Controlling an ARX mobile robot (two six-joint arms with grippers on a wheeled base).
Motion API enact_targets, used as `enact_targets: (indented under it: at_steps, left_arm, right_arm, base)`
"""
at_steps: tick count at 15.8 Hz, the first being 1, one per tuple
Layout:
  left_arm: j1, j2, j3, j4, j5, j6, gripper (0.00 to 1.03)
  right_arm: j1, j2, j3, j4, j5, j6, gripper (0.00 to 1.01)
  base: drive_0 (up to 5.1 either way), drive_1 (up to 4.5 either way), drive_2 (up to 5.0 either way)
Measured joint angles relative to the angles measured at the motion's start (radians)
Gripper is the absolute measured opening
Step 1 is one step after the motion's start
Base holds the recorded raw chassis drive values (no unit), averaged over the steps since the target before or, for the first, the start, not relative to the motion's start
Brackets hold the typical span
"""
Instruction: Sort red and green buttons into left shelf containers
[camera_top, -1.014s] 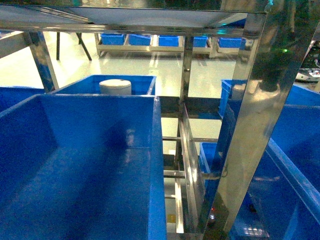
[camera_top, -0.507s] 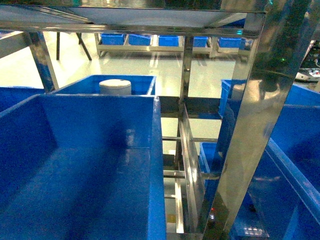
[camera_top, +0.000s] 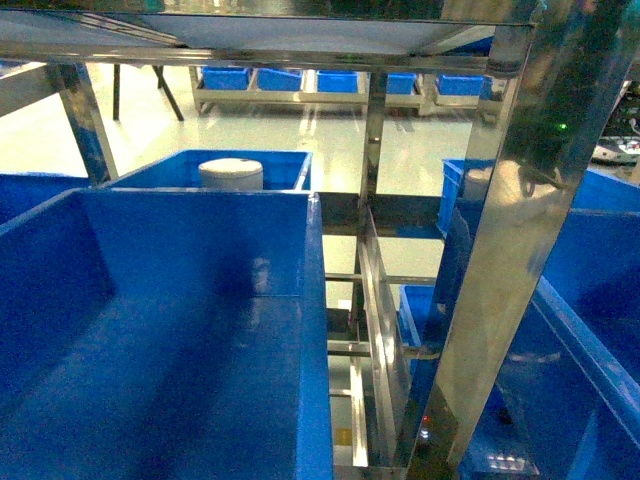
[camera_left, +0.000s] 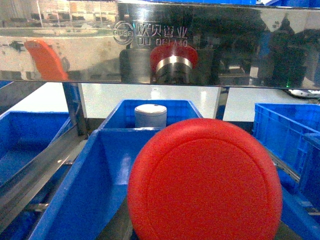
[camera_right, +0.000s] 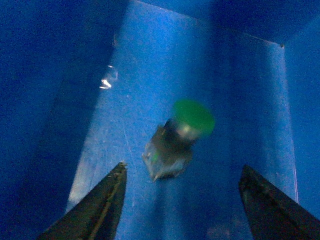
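The right gripper (camera_right: 182, 200) hangs inside a blue container (camera_right: 165, 55), its 2 dark fingers (camera_right: 95, 210) spread wide. The green button (camera_right: 175, 142) lies on its side on the container's floor, between and just beyond the fingertips, touching neither. In the left wrist view the red button (camera_left: 202, 182) fills the foreground right in front of the camera; the left fingers are hidden, so their grip cannot be told. Beyond it a blue bin (camera_left: 107, 165) sits under the left shelf (camera_left: 160, 45) rail, and a white tub (camera_left: 150, 116) stands in the bin behind.
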Motion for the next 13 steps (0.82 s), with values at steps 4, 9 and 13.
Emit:
enact_targets:
  at_steps: [4, 9, 13]
  left_arm:
    - [0.0, 0.0, 0.0, 0.0, 0.0, 0.0, 0.26]
    - [0.0, 0.0, 0.0, 0.0, 0.0, 0.0, 0.26]
    - [0.0, 0.0, 0.0, 0.0, 0.0, 0.0, 0.26]
  right_arm:
    - [0.0, -0.036, -0.061, 0.077, -0.006, 0.009, 1.0]
    - [-0.037, -0.599, -0.423, 0.124, -0.18, 0.008, 0.98]
    - [-0.153, -1.171, -0.602, -0.11, -0.409, 0.03, 0.98]
  base:
    - [0.0, 0.0, 0.0]
    - [0.0, 0.0, 0.0]
    - [0.0, 0.0, 0.0]
